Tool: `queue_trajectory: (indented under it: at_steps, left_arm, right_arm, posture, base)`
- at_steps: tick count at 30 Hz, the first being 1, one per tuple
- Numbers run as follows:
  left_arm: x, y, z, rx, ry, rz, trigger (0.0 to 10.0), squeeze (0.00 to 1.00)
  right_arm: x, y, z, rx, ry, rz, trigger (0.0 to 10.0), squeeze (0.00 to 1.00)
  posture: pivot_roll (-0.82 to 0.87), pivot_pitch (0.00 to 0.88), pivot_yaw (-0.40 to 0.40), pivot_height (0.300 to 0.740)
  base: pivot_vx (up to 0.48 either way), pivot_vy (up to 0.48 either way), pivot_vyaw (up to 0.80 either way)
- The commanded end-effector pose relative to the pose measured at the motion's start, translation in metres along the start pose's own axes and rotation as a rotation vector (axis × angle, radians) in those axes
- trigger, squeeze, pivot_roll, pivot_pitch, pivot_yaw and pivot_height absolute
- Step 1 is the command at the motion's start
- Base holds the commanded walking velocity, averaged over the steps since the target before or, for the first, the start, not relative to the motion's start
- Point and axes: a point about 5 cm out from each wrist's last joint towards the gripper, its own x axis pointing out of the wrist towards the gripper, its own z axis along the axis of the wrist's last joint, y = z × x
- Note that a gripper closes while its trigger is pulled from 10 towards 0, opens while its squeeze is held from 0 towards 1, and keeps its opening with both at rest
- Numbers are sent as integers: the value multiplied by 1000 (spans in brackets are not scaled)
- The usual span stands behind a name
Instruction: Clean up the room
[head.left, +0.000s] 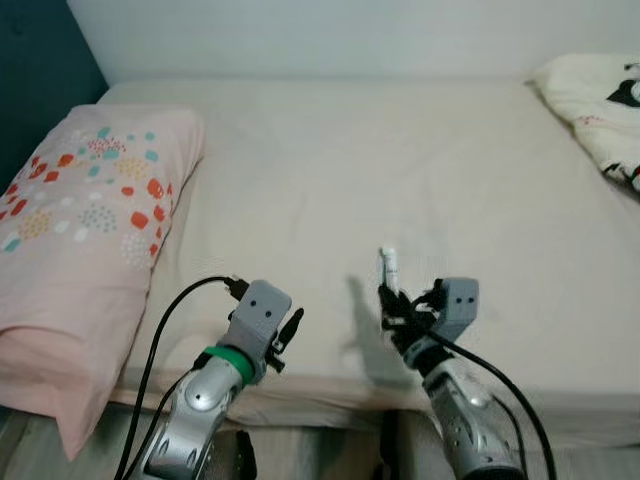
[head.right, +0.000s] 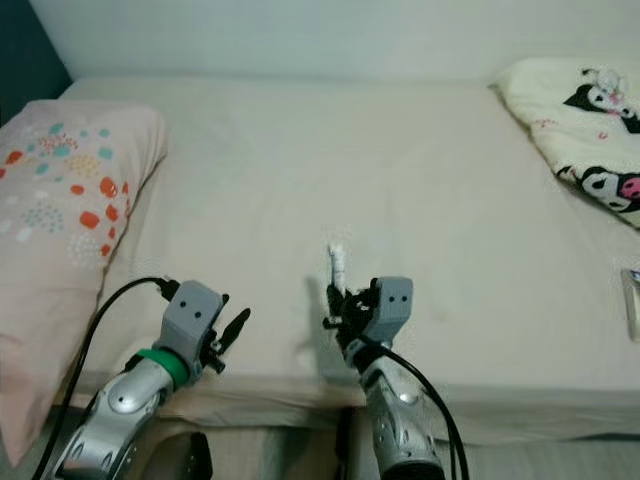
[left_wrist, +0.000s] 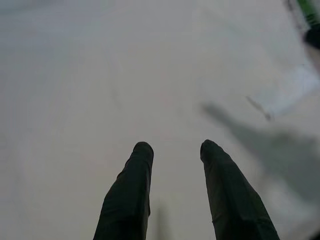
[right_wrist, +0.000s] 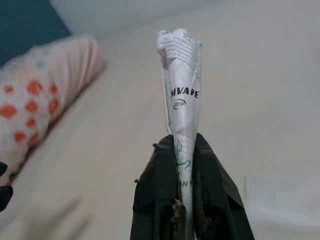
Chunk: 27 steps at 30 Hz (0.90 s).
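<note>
The right hand (right_wrist: 186, 200) is clamped tight on a crumpled white wrapper (right_wrist: 181, 85) — printed paper or plastic, hard to say which — held upright over the near edge of the bed (head.left: 400, 180). The left hand (left_wrist: 175, 165) hovers beside it at nine o'clock, fingers parted and holding nothing. A pink spotted pillow (head.left: 80, 220) lies at ten o'clock; a cartoon-print blanket (head.right: 590, 120) at two.

pillow (head.left: 85, 230) on bed (head.left: 400, 170) left | blanket (head.right: 585, 110) far right | wrapper (right_wrist: 181, 100) in right gripper (head.left: 392, 300), near edge
</note>
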Motion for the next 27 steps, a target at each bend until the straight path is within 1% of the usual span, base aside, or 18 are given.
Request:
queue_trajectory:
  at_steps: [1, 2, 3, 10, 13, 15, 16, 21, 24, 27]
  left_arm:
    - [-1, 1, -1, -21, 4, 11, 10000, 0]
    - [0, 2, 2, -25, -8, 17, 10000, 0]
    - [3, 4, 5, -30, -17, 20, 10000, 0]
    - [6, 5, 9, -43, -33, 17, 10000, 0]
    - [8, 6, 12, -95, -54, 24, 10000, 0]
    - [8, 6, 12, -95, -54, 24, 10000, 0]
    - [7, 6, 11, -121, -57, 26, 10000, 0]
    - [8, 2, 9, -132, -49, 26, 10000, 0]
    - [9, 1, 10, -135, -50, 26, 10000, 0]
    - [13, -3, 11, -142, -51, 16, 10000, 0]
  right_arm:
    - [-4, 0, 0, -15, 3, -13, 0, 0]
    - [-3, 0, 5, -25, -17, -18, 2078, 0]
    - [-3, 1, 11, -42, -38, -20, 10000, 0]
    - [-2, 4, 22, -98, -79, -27, 10000, 0]
    - [-2, 8, 31, -152, -107, -62, 10000, 0]
    - [-2, 8, 31, -152, -107, -62, 10000, 0]
    - [-3, 9, 34, -197, -120, -63, 10000, 0]
    - [-1, 8, 39, -218, -138, -87, 10000, 0]
    - [0, 8, 39, -215, -135, -89, 10000, 0]
    - [-1, 8, 36, -226, -119, -95, 10000, 0]
  posture:
    - [-122, 139, 61, 605]
    - [-125, 130, 62, 605]
    - [-130, 119, 65, 605]
    - [-138, 101, 67, 605]
    - [-143, 86, 60, 605]
    - [-143, 86, 60, 605]
    - [-148, 78, 58, 605]
    - [-150, 59, 54, 620]
    - [-150, 59, 54, 625]
    - [-145, 50, 58, 645]
  base:
    - [0, 0, 0]
    - [0, 0, 0]
    - [0, 0, 0]
    - [0, 0, 0]
    - [0, 0, 0]
    - [0, 0, 0]
    - [0, 0, 0]
    - [0, 0, 0]
    - [0, 0, 0]
    - [0, 0, 0]
